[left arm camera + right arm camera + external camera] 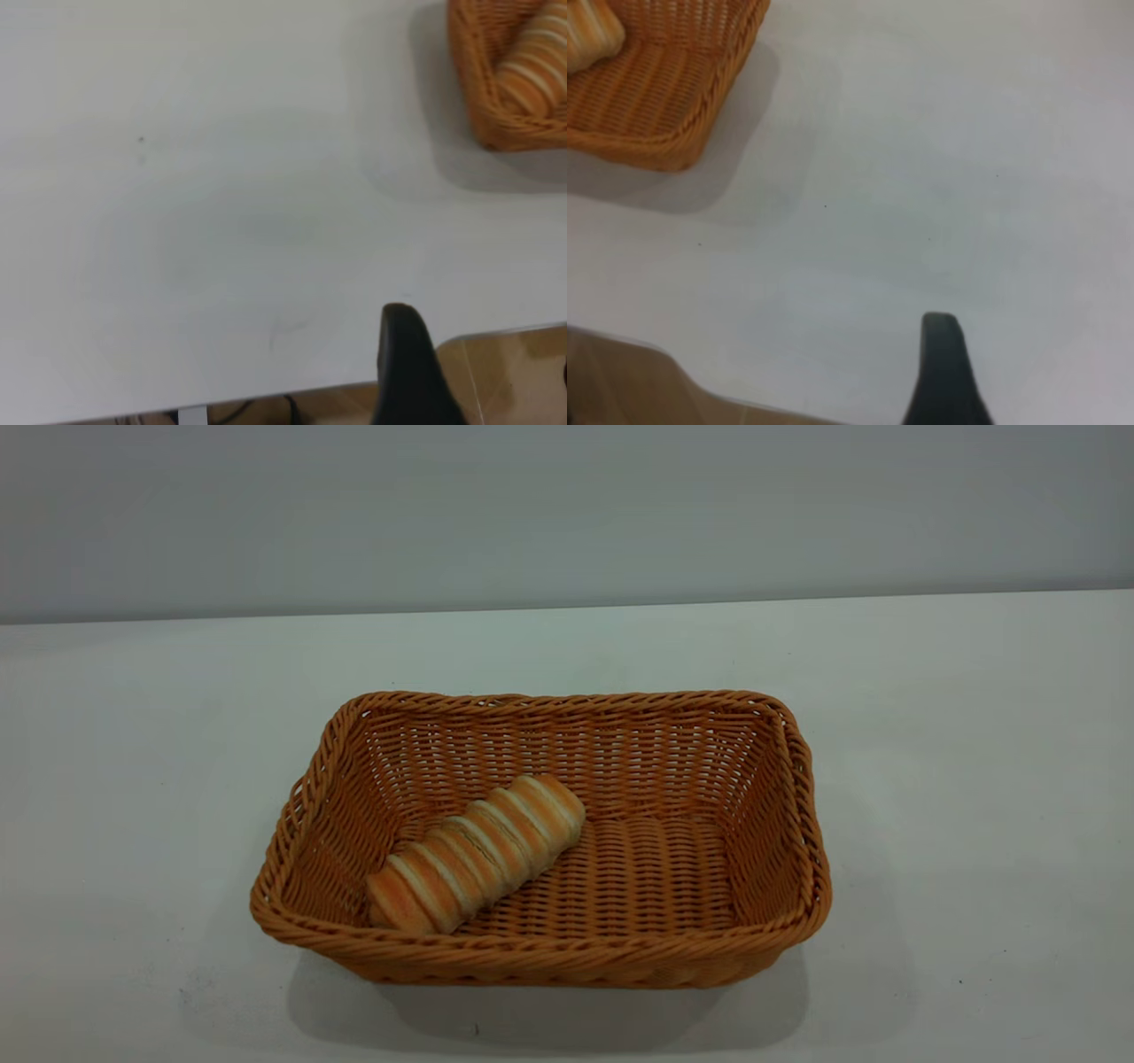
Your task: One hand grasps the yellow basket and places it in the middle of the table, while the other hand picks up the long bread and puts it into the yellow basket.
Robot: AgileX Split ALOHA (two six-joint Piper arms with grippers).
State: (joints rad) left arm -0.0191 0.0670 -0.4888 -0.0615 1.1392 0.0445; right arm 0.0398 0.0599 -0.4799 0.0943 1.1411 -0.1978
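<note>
The yellow basket stands in the middle of the table. The long bread lies slantwise inside it, toward its left end. Neither gripper shows in the exterior view. In the left wrist view my left gripper hangs open and empty over the table's edge, well apart from the basket's corner and the bread. In the right wrist view one finger of my right gripper shows over bare table, with nothing held, far from the basket.
The table's edge and the brown floor show beside the left gripper. The same edge and floor show in the right wrist view. The grey wall runs behind the table.
</note>
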